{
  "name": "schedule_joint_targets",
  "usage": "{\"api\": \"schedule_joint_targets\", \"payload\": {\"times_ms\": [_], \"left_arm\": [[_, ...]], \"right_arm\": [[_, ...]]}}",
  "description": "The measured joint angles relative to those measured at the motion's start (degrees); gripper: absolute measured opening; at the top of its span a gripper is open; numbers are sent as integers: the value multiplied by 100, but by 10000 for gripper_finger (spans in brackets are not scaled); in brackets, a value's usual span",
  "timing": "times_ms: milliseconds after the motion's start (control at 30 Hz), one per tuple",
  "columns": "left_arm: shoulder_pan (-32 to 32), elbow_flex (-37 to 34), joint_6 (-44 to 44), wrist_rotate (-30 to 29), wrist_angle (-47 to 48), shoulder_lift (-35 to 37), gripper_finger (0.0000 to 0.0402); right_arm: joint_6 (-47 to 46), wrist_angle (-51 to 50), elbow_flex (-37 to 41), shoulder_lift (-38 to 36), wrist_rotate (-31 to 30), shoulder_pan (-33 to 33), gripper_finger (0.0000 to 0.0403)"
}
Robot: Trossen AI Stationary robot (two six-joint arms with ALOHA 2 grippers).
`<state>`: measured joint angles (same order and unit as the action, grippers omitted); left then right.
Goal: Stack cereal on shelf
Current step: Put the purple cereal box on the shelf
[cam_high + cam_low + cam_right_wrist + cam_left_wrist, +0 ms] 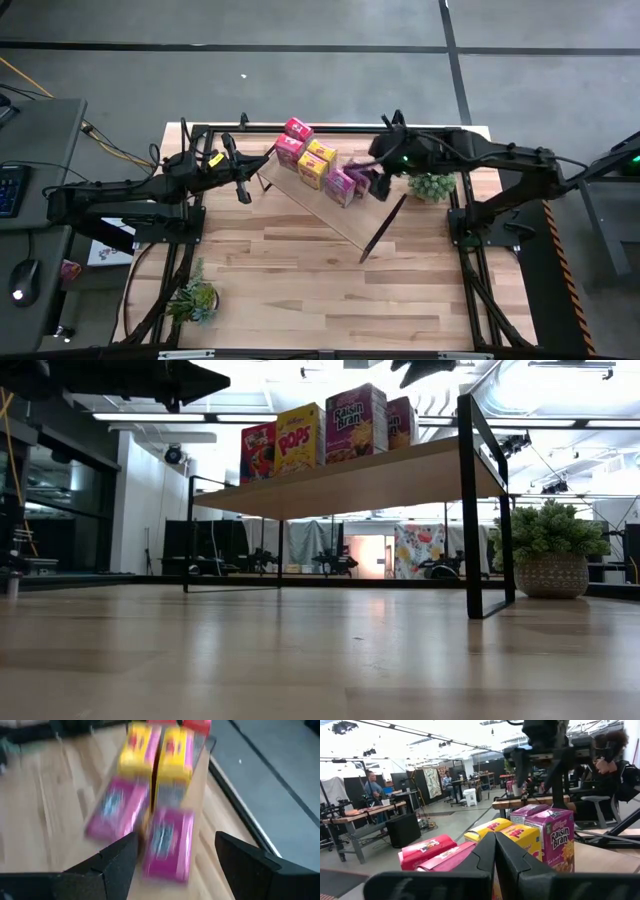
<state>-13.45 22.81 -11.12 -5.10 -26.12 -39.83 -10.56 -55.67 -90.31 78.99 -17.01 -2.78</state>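
Six cereal boxes standing in two rows on shelf; right gripper, fingers spread, hovering above pink pair; left gripper pressed closed at shelf's far end, holding nothing.

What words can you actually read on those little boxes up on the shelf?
"Raisin Bran": magenta cereal box, also readable in the left wrist view.
"POPS": yellow cereal box.
Red cereal box: print too small to read.
Far magenta box: print not readable.
Overhead and right wrist views: too blurred.
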Motion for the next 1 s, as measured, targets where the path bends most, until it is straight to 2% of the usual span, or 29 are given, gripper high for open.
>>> {"api": "schedule_joint_targets", "payload": {"times_ms": [133,267,433,567,600,700,867,1000], "left_arm": [[0,0,1,-2,50,-1,1],[0,0,1,0,60,-2,1],[0,0,1,0,58,-2,1],[0,0,-2,0,42,-2,1],[0,0,-2,0,20,-2,1],[0,0,-2,-1,-38,0,1],[0,0,-2,-1,-25,-2,1],[0,0,-2,-2,-25,-2,1]], "right_arm": [[-523,-841,121,-161,-231,303,251],[-1049,-1145,638,-338,-322,605,212],[-1162,-580,1900,-700,-383,710,112],[-812,562,2680,-931,-105,508,18],[-663,841,2799,-965,-13,450,11],[-305,1430,3028,-1011,96,250,23],[15,1751,3130,-959,84,-81,5],[184,2160,3130,-956,353,-239,8]]}}
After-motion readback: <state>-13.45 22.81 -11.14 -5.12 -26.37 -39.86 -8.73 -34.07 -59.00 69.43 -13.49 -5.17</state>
